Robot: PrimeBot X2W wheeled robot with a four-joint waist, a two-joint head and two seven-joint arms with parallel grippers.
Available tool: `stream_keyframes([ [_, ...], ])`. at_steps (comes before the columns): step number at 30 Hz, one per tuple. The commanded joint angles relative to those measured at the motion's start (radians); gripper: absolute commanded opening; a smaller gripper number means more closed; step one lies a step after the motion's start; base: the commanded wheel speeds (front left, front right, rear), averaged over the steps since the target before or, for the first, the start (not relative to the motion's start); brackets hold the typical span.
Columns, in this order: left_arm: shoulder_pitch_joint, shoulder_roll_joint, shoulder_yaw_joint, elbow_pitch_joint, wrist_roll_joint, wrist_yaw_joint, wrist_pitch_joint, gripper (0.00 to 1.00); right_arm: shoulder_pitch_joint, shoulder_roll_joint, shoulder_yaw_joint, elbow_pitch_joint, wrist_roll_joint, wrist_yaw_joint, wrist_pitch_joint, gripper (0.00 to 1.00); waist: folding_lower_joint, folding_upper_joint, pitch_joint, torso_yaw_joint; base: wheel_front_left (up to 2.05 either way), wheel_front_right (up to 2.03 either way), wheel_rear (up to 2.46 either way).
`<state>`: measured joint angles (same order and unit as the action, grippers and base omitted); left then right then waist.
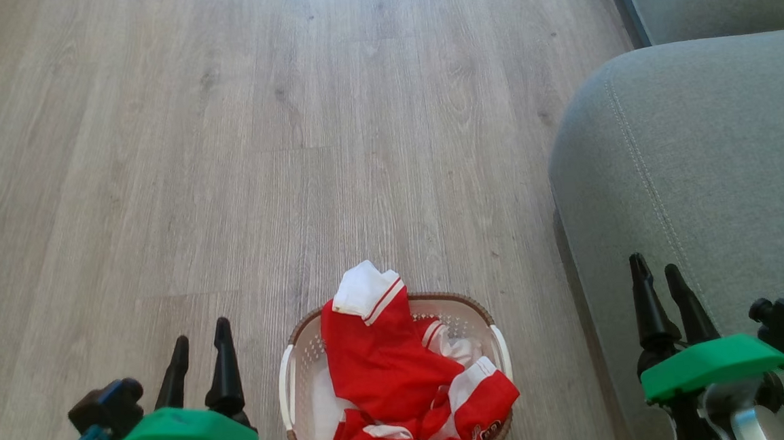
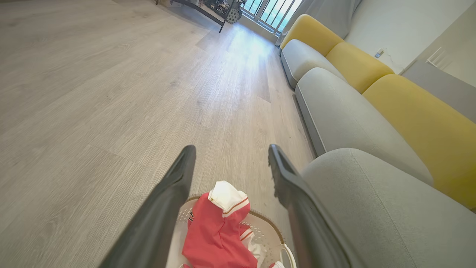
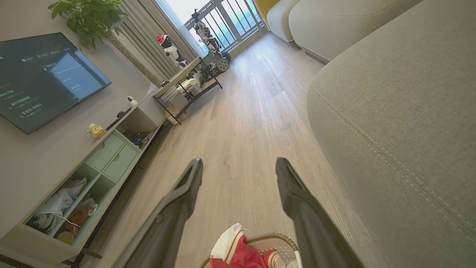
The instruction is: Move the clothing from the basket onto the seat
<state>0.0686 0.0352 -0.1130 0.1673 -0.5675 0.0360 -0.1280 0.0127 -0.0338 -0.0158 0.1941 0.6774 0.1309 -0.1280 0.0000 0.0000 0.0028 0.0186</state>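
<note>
Bright red clothing [image 1: 388, 377] with white bands and red-striped white cuffs lies heaped in the basket [image 1: 303, 361]. One white cuff stands up over the basket's far rim, and a sleeve end hangs over the rim on the robot's right. None of the clothing lies outside the basket apart from those overhanging ends.

The cream basket, with perforated walls and a brown woven-look rim, stands on the pale wood-look floor [image 1: 225, 155]. To the basket's right, with a strip of floor showing between them, is the grey seat [image 1: 703, 180], its rounded edge marked by a stitched seam.

The left gripper [image 1: 201, 330] hangs to the left of the basket, above the floor. Its two dark fingers are spread wide and hold nothing. The right gripper [image 1: 652, 262] hangs to the basket's right, in front of the seat's near edge, its fingers likewise parted and empty. Neither gripper touches the basket or the clothing.

Beyond the basket on the seat side, yellow back cushions [image 2: 420, 123] line the sofa. Across the floor from the basket, on the far left, a television [image 3: 44, 78] hangs above a low green cabinet [image 3: 108, 149], with a leafy plant [image 3: 89, 15] beside it.
</note>
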Motion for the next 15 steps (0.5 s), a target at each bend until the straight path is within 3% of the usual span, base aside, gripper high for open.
stream_keyframes([
  [1, -0.019, 0.014, 0.017, -0.037, 0.037, 0.006, -0.017, 1.00, -0.020, -0.011, 0.024, -0.041, -0.033, 0.000, -0.016, 1.00, 0.0000, 0.0000, 0.000, 0.000, 0.00, 0.00, 0.00],
  [15, -0.005, 0.014, -0.003, -0.043, 0.207, 0.033, -0.058, 1.00, -0.018, -0.013, 0.044, -0.054, -0.193, 0.000, -0.057, 1.00, 0.0000, 0.0000, 0.000, 0.001, 0.00, 0.00, 0.00],
])
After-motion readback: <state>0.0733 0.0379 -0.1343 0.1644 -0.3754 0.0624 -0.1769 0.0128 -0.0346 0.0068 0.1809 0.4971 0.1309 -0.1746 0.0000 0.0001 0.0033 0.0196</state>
